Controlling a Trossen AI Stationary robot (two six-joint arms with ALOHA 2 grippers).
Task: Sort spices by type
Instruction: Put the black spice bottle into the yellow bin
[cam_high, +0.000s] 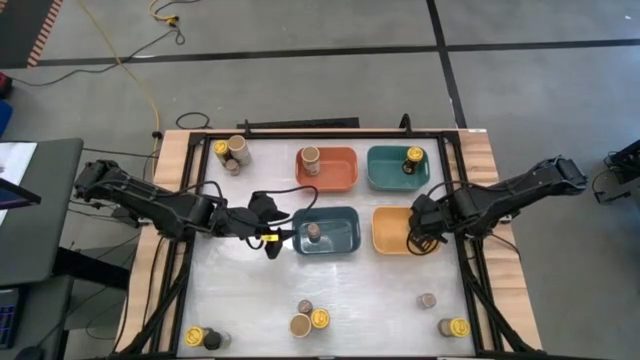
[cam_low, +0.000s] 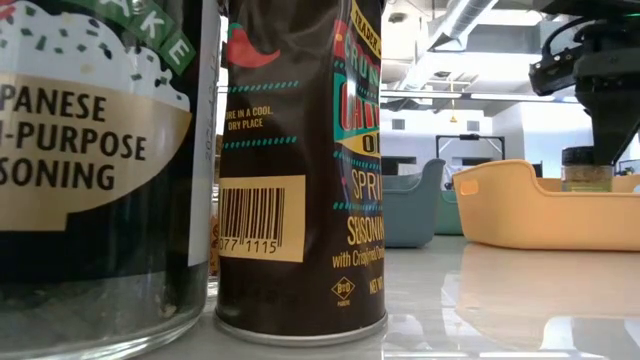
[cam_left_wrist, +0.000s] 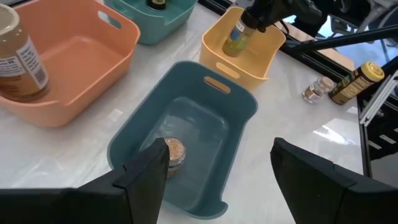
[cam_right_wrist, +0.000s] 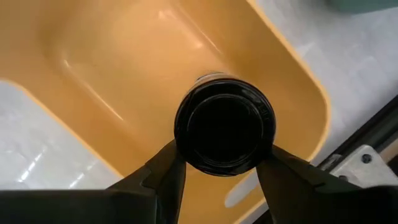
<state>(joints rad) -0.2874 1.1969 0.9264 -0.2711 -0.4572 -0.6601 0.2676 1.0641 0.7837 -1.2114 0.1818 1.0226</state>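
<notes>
My right gripper (cam_high: 420, 236) hangs over the yellow bin (cam_high: 392, 243), shut on a dark-lidded spice jar (cam_right_wrist: 224, 124). The low view shows that jar (cam_low: 587, 172) down behind the bin's wall. My left gripper (cam_high: 270, 238) stands open at the blue bin's (cam_high: 340, 245) left end with nothing between its fingers. A small brown-topped jar (cam_left_wrist: 174, 151) stands on that bin's floor. The orange bin (cam_high: 340, 180) holds a tan-lidded jar (cam_high: 310, 157). The teal bin (cam_high: 385, 178) holds a yellow-lidded jar (cam_high: 413, 155). My right gripper pinches the jar by two opposite sides of its black lid (cam_right_wrist: 183, 140), one finger on each side. The fingers come from above, pointing down. The jar (cam_left_wrist: 236, 36) hangs below them inside the yellow bin, a little tilted; the bin's wall hides its bottom.
Loose jars stand at the far left corner (cam_high: 232, 152), along the near edge (cam_high: 310, 320) (cam_high: 203, 338) and at the near right (cam_high: 427, 300) (cam_high: 455, 327). Two tall jars (cam_low: 300, 170) fill the low view's left. A black frame (cam_high: 468, 280) runs along the table's sides.
</notes>
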